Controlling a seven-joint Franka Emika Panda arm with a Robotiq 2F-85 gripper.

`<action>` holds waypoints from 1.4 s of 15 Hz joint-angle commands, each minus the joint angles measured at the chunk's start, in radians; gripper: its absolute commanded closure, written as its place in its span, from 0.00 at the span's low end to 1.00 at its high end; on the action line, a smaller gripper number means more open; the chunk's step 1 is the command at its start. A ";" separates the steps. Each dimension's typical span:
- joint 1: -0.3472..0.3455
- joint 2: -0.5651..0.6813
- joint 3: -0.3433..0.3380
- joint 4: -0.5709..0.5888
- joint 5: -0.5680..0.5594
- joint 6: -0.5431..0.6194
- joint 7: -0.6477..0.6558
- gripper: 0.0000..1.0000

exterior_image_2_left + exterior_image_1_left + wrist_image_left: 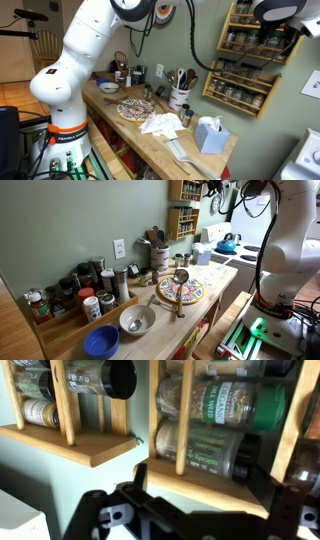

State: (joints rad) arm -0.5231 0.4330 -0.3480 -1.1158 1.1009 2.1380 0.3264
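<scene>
My gripper (195,510) is raised high in front of a wooden wall spice rack (100,448), and its black body fills the bottom of the wrist view. The jaws stand wide apart with nothing between them. Just beyond them stands a green-labelled spice jar (215,405) behind the rack's rail, with a second jar (200,452) beside it and a black-lidded jar (105,375) to the left. In both exterior views the rack (183,218) (240,65) hangs on the green wall, and the gripper (213,189) (262,12) is near its top, partly cut off by the frame.
Below is a wooden counter (225,275) with a patterned plate (180,292) (135,108), a white bowl (137,320), a blue bowl (100,340), a utensil holder (180,97), a tissue box (208,133) and a white cloth (160,123). A blue kettle (227,245) sits on the stove.
</scene>
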 commanded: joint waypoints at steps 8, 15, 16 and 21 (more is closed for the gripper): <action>0.017 -0.035 -0.014 -0.052 -0.126 -0.030 -0.048 0.00; 0.018 -0.041 -0.013 -0.071 -0.197 -0.030 -0.066 0.00; 0.017 -0.043 -0.012 -0.069 -0.198 -0.031 -0.067 0.00; -0.014 -0.069 -0.011 -0.048 -0.190 -0.090 -0.152 0.00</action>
State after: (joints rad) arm -0.5216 0.4035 -0.3539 -1.1401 0.9322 2.1148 0.2349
